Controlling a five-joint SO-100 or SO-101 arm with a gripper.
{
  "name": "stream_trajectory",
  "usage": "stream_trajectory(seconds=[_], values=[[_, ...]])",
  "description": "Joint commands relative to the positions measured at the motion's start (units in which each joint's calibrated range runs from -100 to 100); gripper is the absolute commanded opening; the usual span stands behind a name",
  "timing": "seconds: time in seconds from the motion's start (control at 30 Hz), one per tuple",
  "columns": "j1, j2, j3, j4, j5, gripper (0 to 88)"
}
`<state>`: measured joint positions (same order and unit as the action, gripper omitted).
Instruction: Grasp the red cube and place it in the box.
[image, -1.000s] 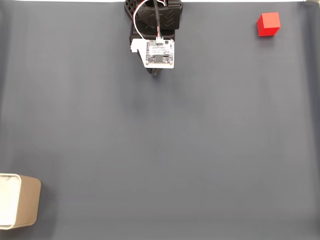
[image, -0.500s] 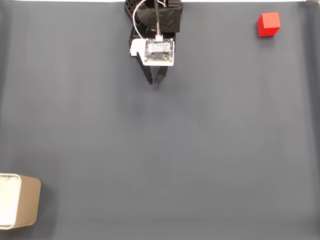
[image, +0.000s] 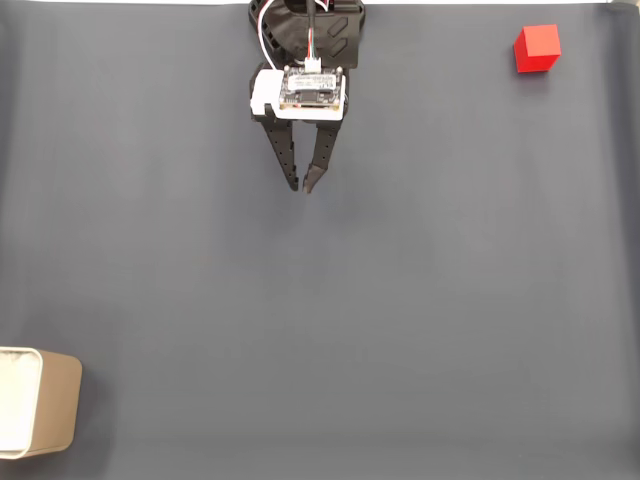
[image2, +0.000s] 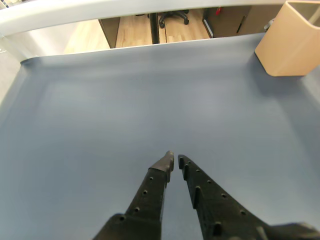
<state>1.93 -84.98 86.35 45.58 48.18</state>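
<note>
From the fixed view I see my gripper near the top centre of the dark grey mat, its two black fingers pointing down the picture with their tips nearly together and nothing between them. In the wrist view the same gripper shows only a thin sliver of mat between the tips, so I call it closed and empty.

The red cube sits far off in the top right corner of the fixed view, close to the mat's top edge and near its right edge, well apart from the gripper. The box stands in the bottom left corner, cut by the picture's left edge; in the wrist view the box shows at the upper right.

Between gripper, cube and box I have bare mat in every direction. Beyond the mat's far edge in the wrist view I see a wooden floor and a chair base.
</note>
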Motion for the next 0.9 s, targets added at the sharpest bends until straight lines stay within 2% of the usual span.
stream_trajectory(seconds=[0.0,0.5,0.87], values=[[-1.0,4.3,-8.2,-1.6,-0.9,0.2],[-7.7,19.0,-28.6,0.8,-0.1,0.2],[-17.6,29.0,-39.0,3.8,2.5,0.2]])
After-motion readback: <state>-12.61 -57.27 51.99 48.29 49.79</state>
